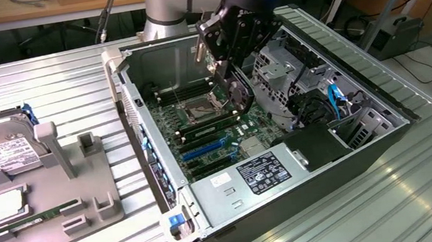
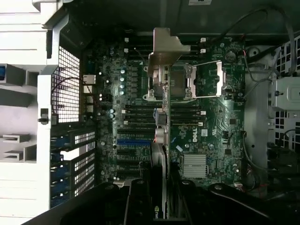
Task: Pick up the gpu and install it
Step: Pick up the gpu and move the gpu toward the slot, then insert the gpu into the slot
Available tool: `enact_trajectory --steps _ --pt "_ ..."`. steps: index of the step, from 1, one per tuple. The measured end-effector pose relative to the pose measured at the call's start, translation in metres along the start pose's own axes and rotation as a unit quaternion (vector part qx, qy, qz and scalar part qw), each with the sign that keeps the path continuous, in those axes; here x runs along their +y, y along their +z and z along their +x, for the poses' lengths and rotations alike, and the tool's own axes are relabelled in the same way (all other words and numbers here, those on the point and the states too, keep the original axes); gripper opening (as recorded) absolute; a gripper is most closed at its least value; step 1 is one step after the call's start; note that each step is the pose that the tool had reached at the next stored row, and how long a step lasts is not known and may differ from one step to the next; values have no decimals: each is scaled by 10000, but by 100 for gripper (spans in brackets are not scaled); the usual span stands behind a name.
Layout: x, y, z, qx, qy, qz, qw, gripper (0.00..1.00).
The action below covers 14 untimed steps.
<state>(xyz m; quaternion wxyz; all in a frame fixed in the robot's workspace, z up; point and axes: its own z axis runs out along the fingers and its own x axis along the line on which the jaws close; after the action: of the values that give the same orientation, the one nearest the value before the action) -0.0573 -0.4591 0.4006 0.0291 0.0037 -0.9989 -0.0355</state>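
Above the open computer case (image 1: 376, 117), in the exterior view, the gripper (image 1: 226, 65) hangs inside the opening, clamped on the gpu (image 1: 239, 94). The gpu is a dark card held on edge, reaching down from the fingers toward the motherboard (image 1: 201, 137). Beneath the hand lie the CPU socket (image 1: 197, 108) and the memory slots (image 1: 210, 127), and the blue expansion slot (image 1: 203, 151) lies beyond them, nearer the power supply (image 1: 260, 173). Well apart from the hand, toward the exterior view's left, a grey holder (image 1: 72, 202) on the ribbed metal table (image 1: 52, 90) carries the hard drive (image 1: 2, 146) and a green memory stick (image 1: 33, 219). In the wrist view, two black fingers (image 2: 136, 201) press on either side of the gpu (image 2: 159, 159), seen edge-on as a thin strip running away from the hand, with its silver end bracket (image 2: 164, 51) at the far tip. The bracket overlaps one side of the CPU socket (image 2: 206, 79). The blue expansion slot (image 2: 133, 140) lies just beside the card's edge, and the perforated rear panel (image 2: 70, 79) lies farther out on that side. Whether the card touches the board cannot be told.
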Motion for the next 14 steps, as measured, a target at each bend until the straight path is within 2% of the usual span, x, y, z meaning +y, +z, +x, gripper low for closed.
enact_trajectory --steps 1,14 --pt "0 0 -2 7 1 -1 10000 26" --pt "0 0 -3 7 1 -1 10000 26"
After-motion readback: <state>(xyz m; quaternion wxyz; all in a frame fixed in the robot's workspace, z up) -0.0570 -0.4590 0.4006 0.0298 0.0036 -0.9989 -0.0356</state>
